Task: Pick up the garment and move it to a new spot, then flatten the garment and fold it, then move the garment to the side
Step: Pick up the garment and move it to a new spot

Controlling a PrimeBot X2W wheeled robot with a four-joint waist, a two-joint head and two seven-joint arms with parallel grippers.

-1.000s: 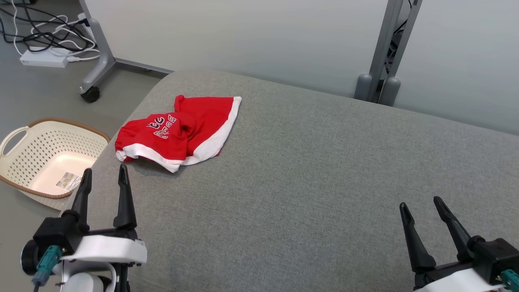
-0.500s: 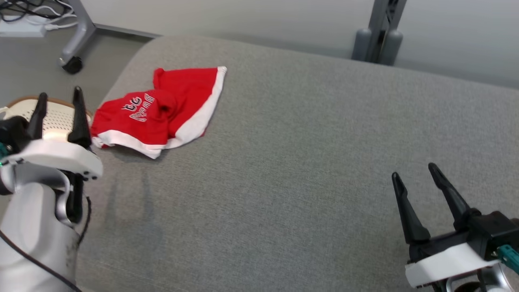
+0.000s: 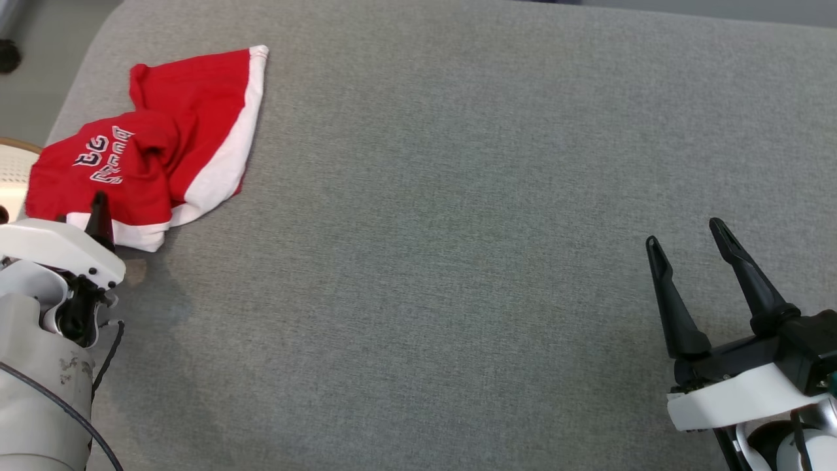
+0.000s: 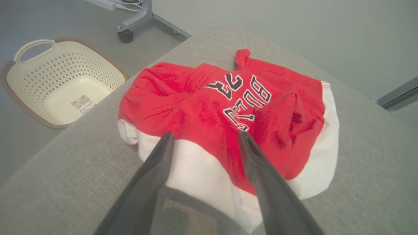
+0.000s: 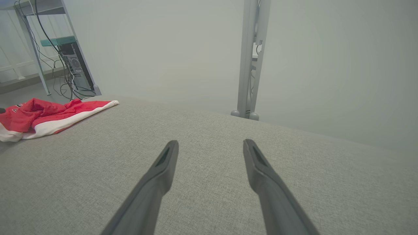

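The garment point(image 3: 170, 137) is red with white bands and dark lettering. It lies crumpled at the far left of the grey cushioned surface point(image 3: 458, 196). In the left wrist view my left gripper point(image 4: 204, 135) is open, its tips hanging just over the garment's point(image 4: 202, 107) near white hem with nothing gripped. One left finger point(image 3: 100, 219) pokes up at that hem in the head view. My right gripper point(image 3: 683, 232) is open and empty at the lower right, far from the cloth. The right wrist view has the right gripper point(image 5: 210, 143) over bare grey fabric and the garment point(image 5: 49, 112) far to its left.
A cream perforated basket point(image 4: 62, 81) stands on the floor just past the surface's left edge, and its rim point(image 3: 13, 176) peeks into the head view. A grey post point(image 5: 249, 65) and a pale wall stand behind the surface. A wheeled frame foot point(image 4: 125, 35) is beyond the basket.
The head camera has tipped down and forward, shifting the whole picture. My left gripper has moved forward to the garment's near hem. The right gripper stays open at the lower right.
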